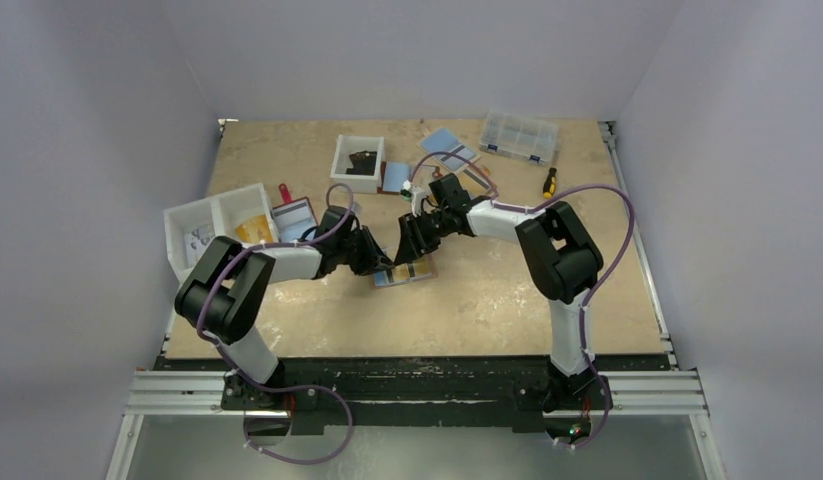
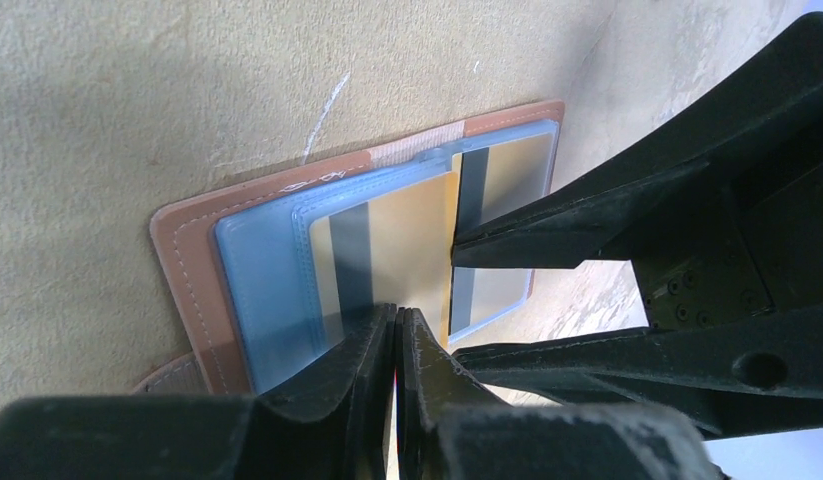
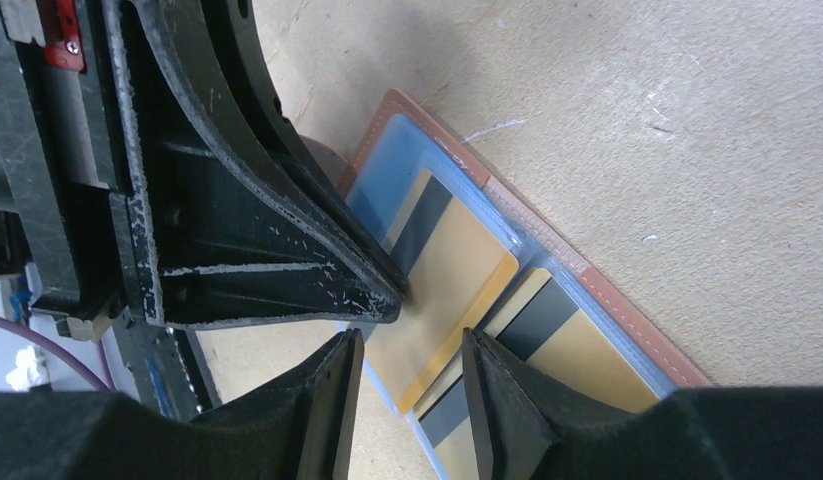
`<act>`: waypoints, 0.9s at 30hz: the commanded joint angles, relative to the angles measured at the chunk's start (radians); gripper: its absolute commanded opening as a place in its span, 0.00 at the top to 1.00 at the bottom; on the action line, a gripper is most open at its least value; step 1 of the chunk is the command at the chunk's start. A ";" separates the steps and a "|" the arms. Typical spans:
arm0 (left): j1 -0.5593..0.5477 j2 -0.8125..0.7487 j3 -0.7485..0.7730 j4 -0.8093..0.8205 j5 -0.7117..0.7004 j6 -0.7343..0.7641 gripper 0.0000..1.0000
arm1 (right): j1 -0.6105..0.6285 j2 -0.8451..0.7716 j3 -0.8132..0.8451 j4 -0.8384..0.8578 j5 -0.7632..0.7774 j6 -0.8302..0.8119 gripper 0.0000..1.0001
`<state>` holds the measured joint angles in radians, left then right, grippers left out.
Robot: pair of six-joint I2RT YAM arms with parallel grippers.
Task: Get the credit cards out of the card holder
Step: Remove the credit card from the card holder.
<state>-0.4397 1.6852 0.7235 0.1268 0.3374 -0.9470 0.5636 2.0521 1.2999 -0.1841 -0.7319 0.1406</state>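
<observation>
The tan-brown card holder (image 1: 419, 270) lies open on the table, its clear bluish pockets facing up (image 2: 252, 290) (image 3: 407, 150). Both credit cards are gold with a dark stripe. One card (image 2: 412, 235) (image 3: 452, 275) is partly slid out of its pocket and overlaps the other half. My left gripper (image 2: 397, 312) (image 1: 380, 263) is shut, its tips on that card's face. The second card (image 2: 507, 185) (image 3: 577, 350) sits in its pocket. My right gripper (image 3: 412, 365) (image 1: 407, 248) is open, its fingers either side of the pulled card's free corner, just apart from the left fingertips.
White bins (image 1: 217, 222) stand at the left edge. A white box (image 1: 357, 160), blue cards (image 1: 447, 145) and a clear organiser (image 1: 519, 136) sit at the back. A screwdriver (image 1: 549, 182) lies at the back right. A pouch with a red tab (image 1: 293, 212) is behind the left arm.
</observation>
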 commanded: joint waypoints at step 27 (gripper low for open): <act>0.018 -0.079 -0.062 -0.119 -0.064 -0.021 0.56 | -0.004 0.047 -0.048 0.020 0.147 0.135 0.52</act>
<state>-0.4259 1.5833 0.6762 0.0872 0.2989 -0.9764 0.5663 2.0583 1.2842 -0.1127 -0.6666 0.2810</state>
